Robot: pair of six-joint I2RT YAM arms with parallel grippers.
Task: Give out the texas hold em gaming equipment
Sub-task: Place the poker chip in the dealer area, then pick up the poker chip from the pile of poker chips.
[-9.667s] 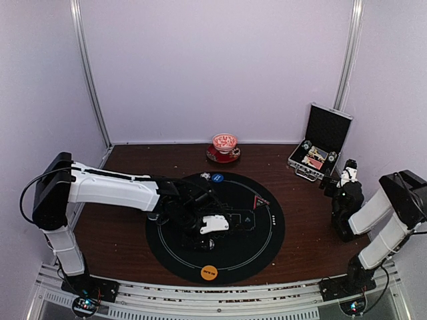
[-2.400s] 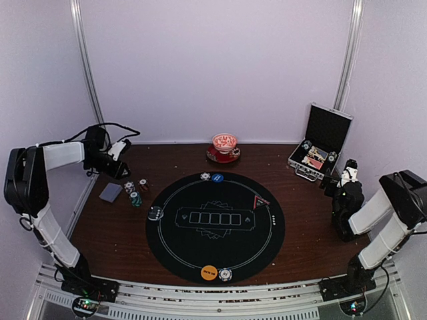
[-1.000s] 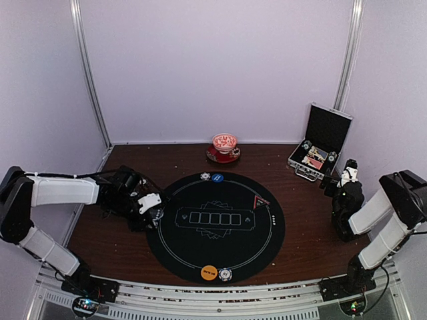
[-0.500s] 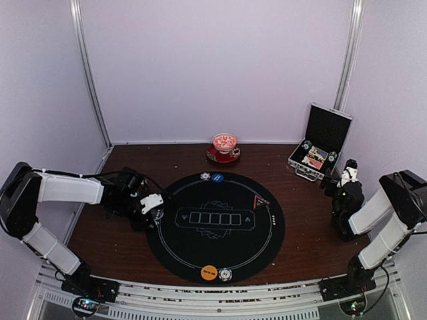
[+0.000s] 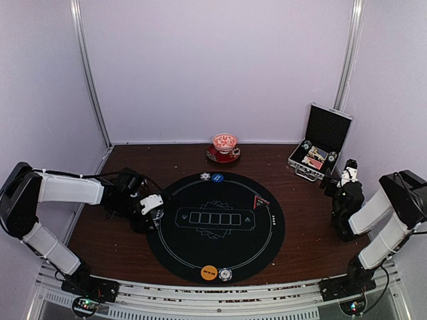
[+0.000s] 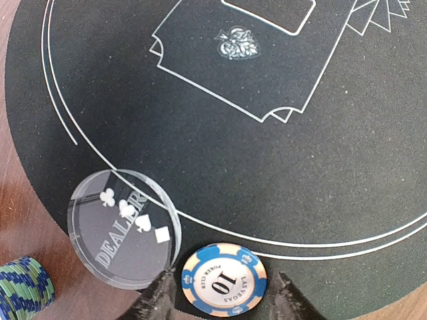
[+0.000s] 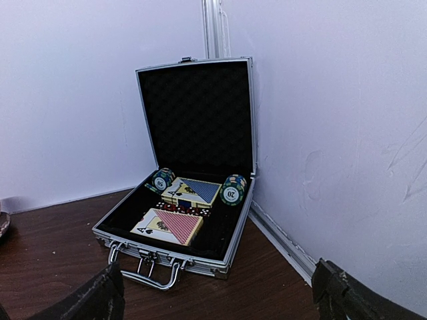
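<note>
Blue and cream, the chip marked ten [image 6: 224, 288] lies flat on the left rim of the round black mat [image 6: 280, 140], outside its double white line. My left fingers [image 6: 159, 301] stand one on each side of it, parted only narrowly, with a sliver of gap at either edge, so I am not gripping it. Just beside the chip, almost touching, the clear dealer disc [image 6: 125, 228] lies on the rim of the mat. A short stack of blue-green chips [image 6: 23, 293] sits on the wood a little apart from it. From above, my left arm reaches low across the table to that spot. An orange disc [image 5: 209, 272] and a chip [image 5: 225, 274] lie side by side at the mat's near edge. A blue disc [image 5: 217, 178] and another chip [image 5: 205, 177] lie at its far edge. Behind the mat a red-and-white cup [image 5: 225, 143] stands on a saucer. My right fingers [image 7: 100, 297] are spread wide and hold nothing, pointing at the open silver-edged case [image 7: 193, 120] in the far right corner. Its lid is upright, and inside lie a red-backed deck [image 7: 168, 227], a blue-backed deck [image 7: 193, 191] behind it, and two rows of chips on edge [image 7: 233, 189] at the back.
</note>
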